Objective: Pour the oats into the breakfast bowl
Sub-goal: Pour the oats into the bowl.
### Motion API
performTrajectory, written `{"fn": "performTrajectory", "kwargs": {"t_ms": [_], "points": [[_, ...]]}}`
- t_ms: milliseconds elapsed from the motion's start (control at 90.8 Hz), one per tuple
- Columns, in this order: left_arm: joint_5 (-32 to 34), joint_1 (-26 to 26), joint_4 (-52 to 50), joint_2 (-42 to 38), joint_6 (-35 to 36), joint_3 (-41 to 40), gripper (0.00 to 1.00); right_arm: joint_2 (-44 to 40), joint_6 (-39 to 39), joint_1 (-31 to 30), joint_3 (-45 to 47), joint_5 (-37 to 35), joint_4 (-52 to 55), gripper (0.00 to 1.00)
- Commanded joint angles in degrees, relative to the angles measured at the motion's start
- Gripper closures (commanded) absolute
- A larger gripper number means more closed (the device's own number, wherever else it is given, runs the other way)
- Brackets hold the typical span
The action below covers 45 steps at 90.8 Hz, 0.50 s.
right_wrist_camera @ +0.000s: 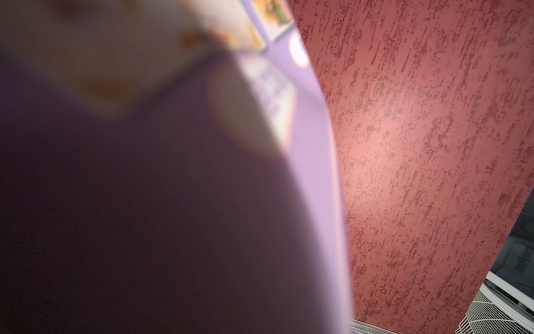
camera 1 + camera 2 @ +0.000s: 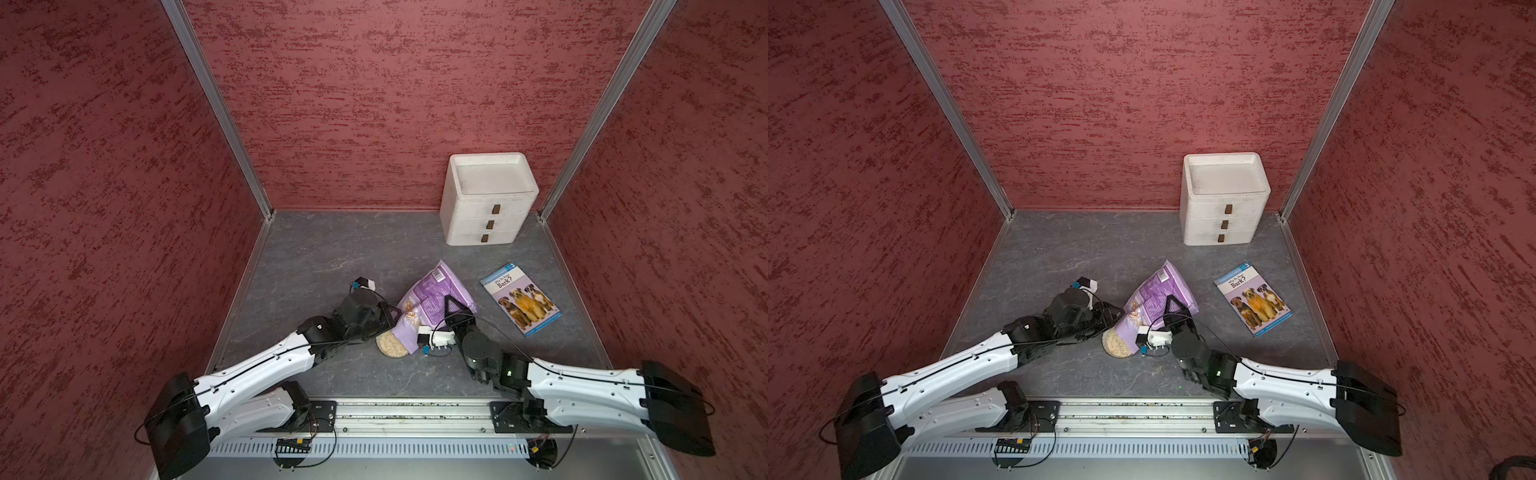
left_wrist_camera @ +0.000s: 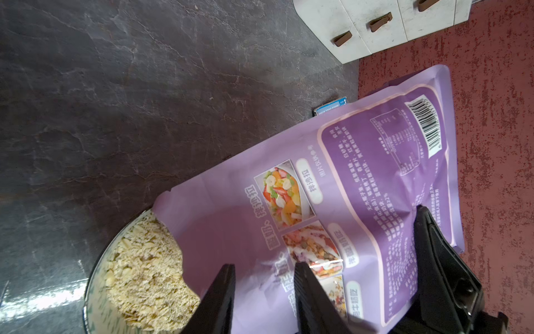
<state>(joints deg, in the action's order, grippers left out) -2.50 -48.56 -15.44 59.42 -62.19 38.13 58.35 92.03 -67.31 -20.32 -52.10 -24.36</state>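
The lilac oats pouch (image 2: 436, 286) hangs tilted, its open mouth down over the breakfast bowl (image 2: 379, 351), a small white bowl near the front middle of the floor. Pale oats (image 3: 144, 266) fill the bowl (image 3: 95, 277) and reach up to the pouch mouth. My left gripper (image 3: 264, 266) is part open beside the pouch (image 3: 361, 188) near its mouth. From the other side, my right gripper (image 2: 451, 305) is shut on the pouch's middle, one finger lying across the printed face. Much of the right wrist view is filled by blurred purple pouch (image 1: 312, 144).
A white three-drawer box (image 2: 486, 199) stands at the back right against the red wall. A blue dog book (image 2: 519, 297) lies flat to the right of the pouch. Red walls close three sides, and a metal rail (image 2: 415, 415) runs along the front.
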Motion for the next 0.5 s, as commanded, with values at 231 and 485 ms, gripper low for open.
{"fn": "performTrajectory", "kwargs": {"t_ms": [231,485], "points": [[1.6,-0.22,-1.43,-2.02,0.26,0.13,0.62,-1.97,-0.68,-0.02,-1.63,-2.26,-14.47,1.0],[1.96,-0.22,-1.16,-2.03,0.06,0.19,0.62,-1.4,-0.46,0.25,-1.39,-1.56,-7.99,1.0]]}}
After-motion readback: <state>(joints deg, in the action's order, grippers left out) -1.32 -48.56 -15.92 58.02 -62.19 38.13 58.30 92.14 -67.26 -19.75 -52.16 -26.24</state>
